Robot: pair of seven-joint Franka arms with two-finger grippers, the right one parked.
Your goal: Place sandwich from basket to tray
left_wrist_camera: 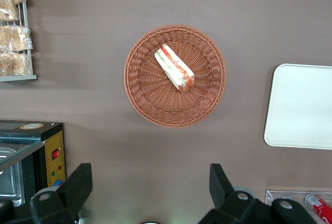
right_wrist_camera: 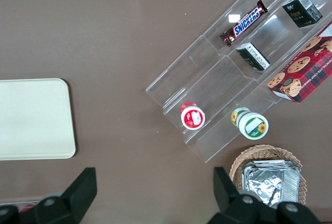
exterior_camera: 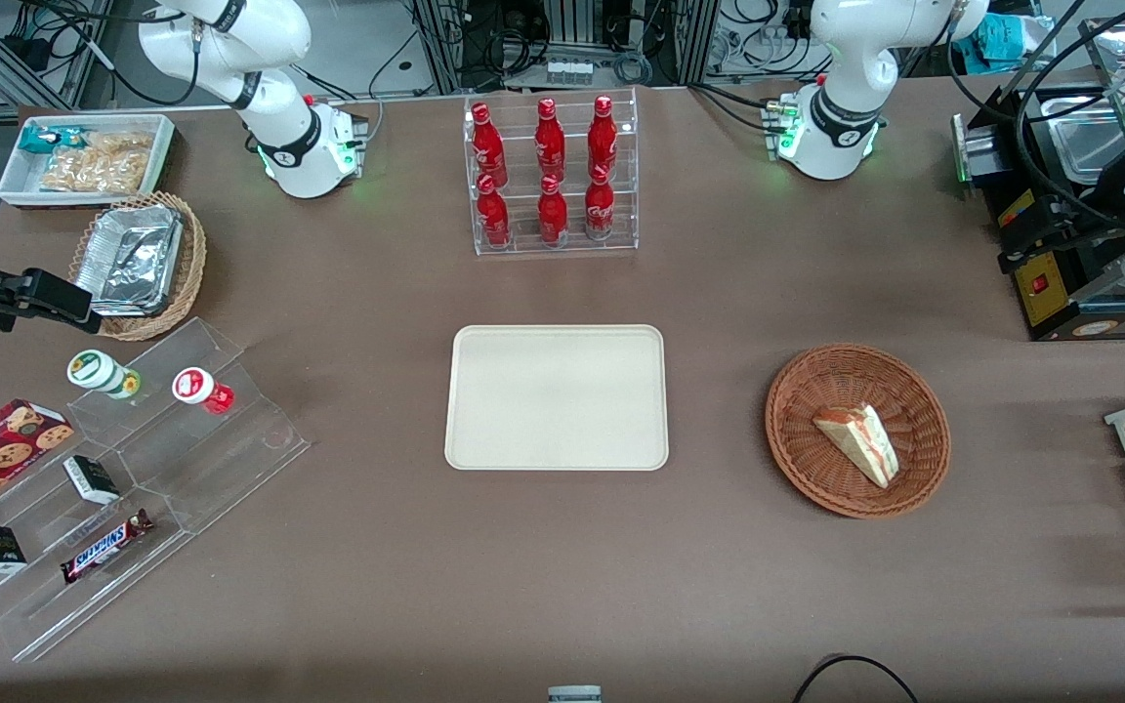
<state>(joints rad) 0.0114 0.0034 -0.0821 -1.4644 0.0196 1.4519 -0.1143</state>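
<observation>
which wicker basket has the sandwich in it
The round reddish-brown woven basket, toward the working arm's end; the lighter tan basket holds foil containers. The hand is open above the table.

We note the sandwich (exterior_camera: 858, 445), a wrapped white-bread wedge with orange-red and green filling, lying on its side in the round reddish-brown wicker basket (exterior_camera: 802, 391). The cream tray (exterior_camera: 557, 397) lies flat on the tabletop, bare, well apart from the basket. The tool (left_wrist_camera: 150, 182) hangs above, fingers spread.
</observation>
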